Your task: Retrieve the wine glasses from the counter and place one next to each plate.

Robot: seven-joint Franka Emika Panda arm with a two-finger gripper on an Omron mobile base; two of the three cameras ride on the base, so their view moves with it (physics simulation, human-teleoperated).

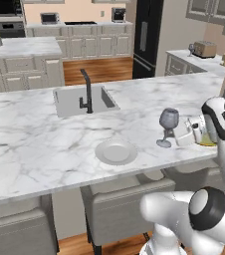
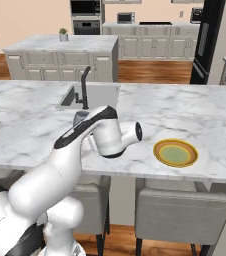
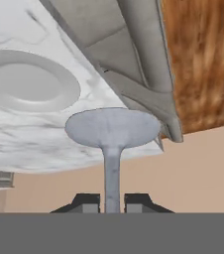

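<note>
A smoky grey wine glass (image 1: pixel 168 119) stands upright over the island (image 1: pixel 35 139), to the right of the white plate (image 1: pixel 116 151). My gripper (image 1: pixel 172 134) is shut on its thin stem from the right. The hand view has the stem (image 3: pixel 112 168) pinched between my fingertips (image 3: pixel 89 203), with the round foot (image 3: pixel 113 127) by the island's front edge and the white plate (image 3: pixel 29 87) beyond. Whether the foot touches the marble I cannot tell. The yellow-rimmed plate (image 2: pixel 175 152) lies to the right. A small dark glass-like shape (image 1: pixel 191 48) stands by the toaster on the far counter (image 1: pixel 194 59).
A sink with a black faucet (image 1: pixel 87 92) sits mid-island behind the plates. Grey stools (image 1: pixel 129 199) tuck under the island's near edge. The toaster (image 1: pixel 204 49) is on the back right counter, and a black fridge (image 1: pixel 147 35) stands behind.
</note>
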